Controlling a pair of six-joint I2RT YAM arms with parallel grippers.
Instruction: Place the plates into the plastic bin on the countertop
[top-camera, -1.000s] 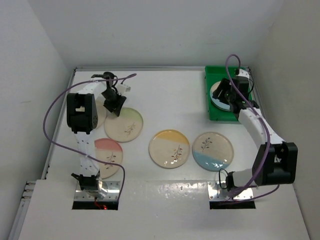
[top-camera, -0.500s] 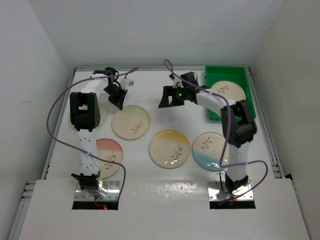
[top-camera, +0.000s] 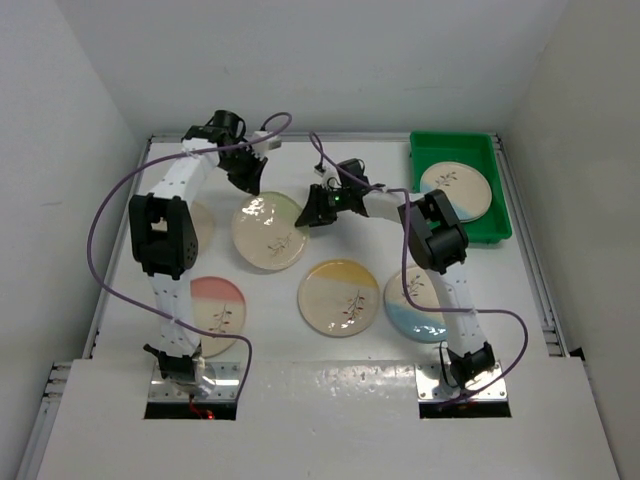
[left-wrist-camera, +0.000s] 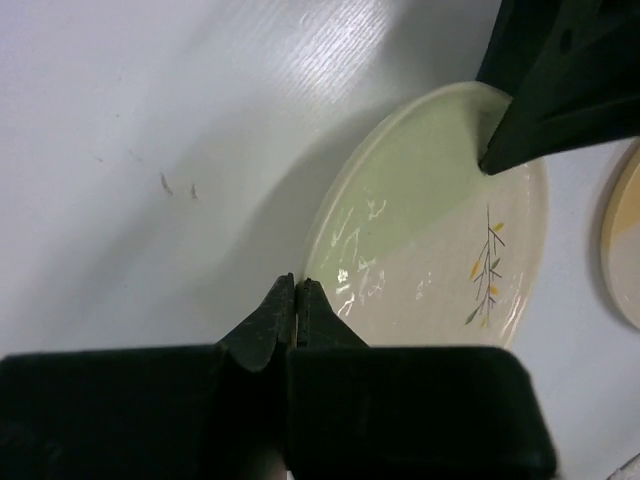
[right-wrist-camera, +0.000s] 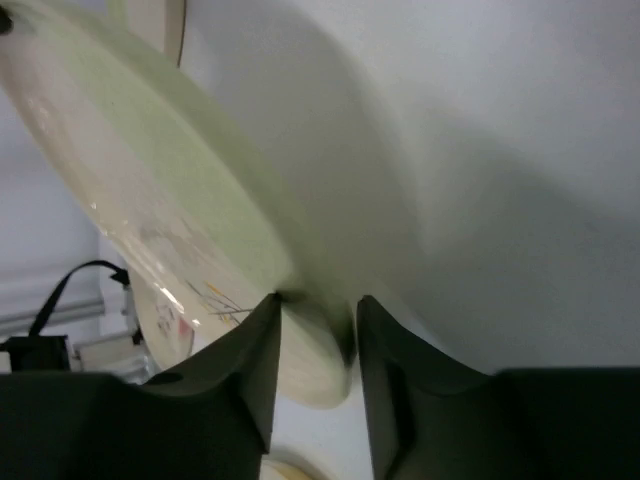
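the right gripper (right-wrist-camera: 318, 305) is closing on the rim of the green-segment plate (left-wrist-camera: 430, 240), one finger on each face. the plate appears tipped up off the countertop (top-camera: 380, 155) on the other side. it closes at the very edge, probably because a flat plate offers nothing else to pinch.

the left gripper (left-wrist-camera: 297, 288) has its fingers pressed together with the opposite rim between them. i judge it is handing the plate over, holding it up while the right one takes hold.

farther out, the green bin (top-camera: 450, 148) sits at the far right corner, well apart from this plate, with one blue-segment plate (top-camera: 455, 188) already inside. a yellow-segment plate (top-camera: 340, 297), a pink-segment plate (top-camera: 215, 308) and a second blue plate (top-camera: 420, 320) lie flat nearer the arm bases.

half a second ago the right gripper was short of the green-segment plate, which lay flat; a second ago it was over the bin. the plate has since shifted slightly away from the bases.
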